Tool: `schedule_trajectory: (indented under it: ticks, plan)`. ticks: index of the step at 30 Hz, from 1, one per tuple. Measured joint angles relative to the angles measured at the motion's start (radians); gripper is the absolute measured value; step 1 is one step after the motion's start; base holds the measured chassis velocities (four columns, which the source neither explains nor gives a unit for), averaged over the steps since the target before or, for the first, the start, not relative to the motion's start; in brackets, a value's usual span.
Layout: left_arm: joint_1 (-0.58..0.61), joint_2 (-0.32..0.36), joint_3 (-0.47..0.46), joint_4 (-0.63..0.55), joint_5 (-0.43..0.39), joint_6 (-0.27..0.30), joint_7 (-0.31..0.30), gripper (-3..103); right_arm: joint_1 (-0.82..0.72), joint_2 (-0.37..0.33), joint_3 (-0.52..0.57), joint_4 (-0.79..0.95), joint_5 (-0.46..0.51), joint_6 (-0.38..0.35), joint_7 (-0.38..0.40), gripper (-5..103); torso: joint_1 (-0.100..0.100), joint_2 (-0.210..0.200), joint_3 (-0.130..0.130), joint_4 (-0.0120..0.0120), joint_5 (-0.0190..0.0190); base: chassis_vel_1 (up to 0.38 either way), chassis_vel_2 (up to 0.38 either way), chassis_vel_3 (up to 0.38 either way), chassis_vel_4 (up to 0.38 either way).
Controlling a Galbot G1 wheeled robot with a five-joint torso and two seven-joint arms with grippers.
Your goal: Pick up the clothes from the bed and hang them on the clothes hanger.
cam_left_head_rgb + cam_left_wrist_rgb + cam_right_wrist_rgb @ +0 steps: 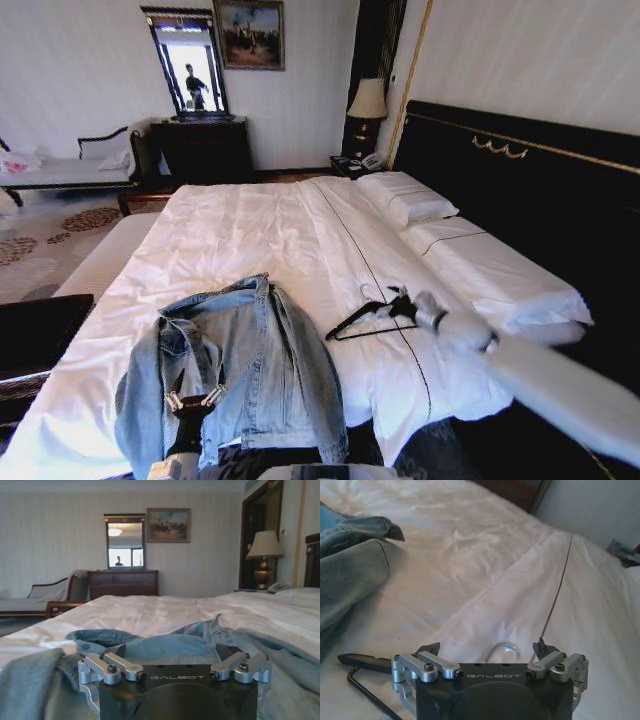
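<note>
The light-blue denim clothes (250, 365) lie spread on the near part of the white bed (250, 240). My left gripper (195, 388) hovers low over the jacket's middle, open, with denim (165, 647) between its spread fingers (120, 651). The black clothes hanger (362, 318) lies flat on the duvet to the right of the jacket. My right gripper (398, 303) is at the hanger's top, open. The silver hook (502, 649) lies between its fingers (431, 649), and one black hanger arm (362, 662) runs off sideways.
White pillows (410, 200) and a tall black headboard (520, 170) bound the bed on the right. A white-cushioned bench (100, 255) and a dark low table (40, 325) stand along the left side. A dresser with mirror (205, 145) and a lamp (367, 100) stand at the far wall.
</note>
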Motion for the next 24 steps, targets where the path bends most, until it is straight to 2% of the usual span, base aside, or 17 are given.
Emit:
schedule_trajectory:
  ticks: [1, 3, 6, 7, 8, 9, 10, 13, 14, 16, 21, 24]
  plan:
    - [0.0, 0.0, 0.0, 0.0, 0.0, 0.0, 0.0, 100, 0.0, 0.0, 0.0, 0.0, 0.0, 0.0, 0.0, 100, 0.0, 0.0, 0.0, 0.0, 0.0, 0.0, 0.0, 0.0, 0.0]
    - [0.002, -0.004, 0.003, 0.003, 0.0, -0.004, 0.0, 100, 0.122, -0.01, -0.109, -0.041, 0.001, -0.035, -0.067, 100, 0.0, 0.0, 0.0, -0.0007, 0.001, 0.0, 0.0, 0.0, 0.0]
    - [0.003, -0.006, 0.002, 0.005, -0.001, -0.007, 0.0, 100, 0.181, -0.008, -0.163, -0.063, -0.002, -0.049, -0.092, 100, 0.0, 0.0, 0.0, -0.0003, 0.0009, 0.0, 0.0, 0.0, 0.0]
    - [0.005, -0.007, -0.003, 0.01, -0.006, -0.013, 0.001, 100, 0.297, 0.005, -0.267, -0.092, -0.002, -0.083, -0.139, 100, 0.0, 0.0, 0.0, 0.0002, 0.0011, 0.0, 0.0, 0.0, 0.0]
    - [0.006, -0.007, -0.003, 0.011, -0.008, -0.014, 0.001, 100, 0.336, 0.007, -0.304, -0.097, -0.003, -0.094, -0.158, 100, 0.0, 0.0, 0.0, 0.0004, 0.001, 0.0, 0.0, 0.0, 0.0]
    - [0.006, -0.007, -0.004, 0.013, -0.009, -0.017, 0.002, 100, 0.419, 0.015, -0.385, -0.106, -0.006, -0.119, -0.196, 100, 0.0, 0.0, 0.0, 0.0005, 0.0007, 0.0, 0.0, 0.0, 0.0]
    - [0.006, -0.007, -0.004, 0.013, -0.009, -0.017, 0.002, 100, 0.419, 0.015, -0.385, -0.106, -0.006, -0.119, -0.196, 100, 0.0, 0.0, 0.0, 0.0005, 0.0007, 0.0, 0.0, 0.0, 0.0]
    - [0.006, -0.014, -0.004, 0.016, -0.01, -0.023, 0.002, 100, 0.595, 0.046, -0.584, -0.131, -0.021, -0.185, -0.258, 100, 0.0, 0.0, 0.0, 0.0002, 0.0005, 0.0, 0.0, 0.0, 0.0]
    - [0.006, -0.014, -0.004, 0.016, -0.01, -0.023, 0.002, 100, 0.595, 0.046, -0.584, -0.131, -0.021, -0.185, -0.258, 100, 0.0, 0.0, 0.0, 0.0002, 0.0005, 0.0, 0.0, 0.0, 0.0]
    - [0.005, -0.022, -0.005, 0.017, -0.012, -0.025, 0.002, 100, 0.668, 0.079, -0.68, -0.162, -0.046, -0.226, -0.293, 100, 0.0, 0.0, 0.0, 0.0004, 0.0007, 0.0, 0.0, 0.0, 0.0]
    - [0.007, -0.032, -0.006, 0.018, -0.011, -0.027, 0.002, 100, 0.691, 0.116, -0.738, -0.227, -0.114, -0.238, -0.32, 100, 0.0, 0.0, 0.0, 0.0001, 0.0005, 0.0, 0.0, 0.0, 0.0]
    - [0.016, -0.038, -0.016, 0.018, -0.009, -0.031, 0.002, 100, 0.684, 0.17, -0.755, -0.329, -0.163, -0.228, -0.325, 100, 0.0, 0.0, 0.0, 0.0, 0.0008, 0.0, 0.0, 0.0, 0.0]
